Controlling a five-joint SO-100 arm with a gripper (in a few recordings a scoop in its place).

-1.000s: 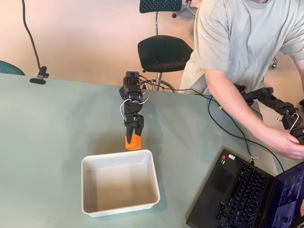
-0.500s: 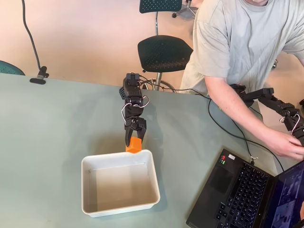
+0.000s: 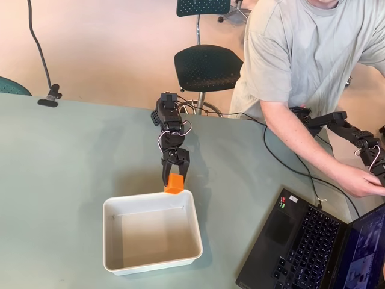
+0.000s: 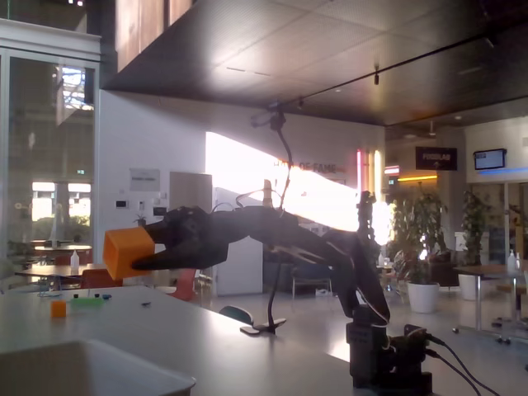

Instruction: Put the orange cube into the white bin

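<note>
The black gripper (image 3: 174, 178) is clamped on the orange cube (image 3: 174, 183), its two dark fingers pressing the cube's opposite sides. In the overhead view the cube sits right at the far rim of the white bin (image 3: 114, 208), near the bin's right-hand corner. The fixed view from the side shows the cube (image 4: 128, 252) held up in the air, well above the counter (image 4: 214, 342), with the bin's pale rim (image 4: 107, 361) low in the foreground beneath it. The cube is a smooth, bright plastic block with flat faces and crisp edges.

The bin is a shallow rectangular tray of glossy white plastic with rounded corners and a raised lip; its floor is bare. The arm (image 3: 168, 129) is matte black, jointed, with thin looped wires along it, stretched out nearly level in the fixed view from a base on the counter. The counter (image 3: 60, 162) is a smooth, pale grey-green surface. A laptop (image 3: 301, 247) with a dark keyboard lies at the lower right of the overhead view. A person in a light T-shirt (image 3: 307, 54) leans over the counter's far right side.
</note>
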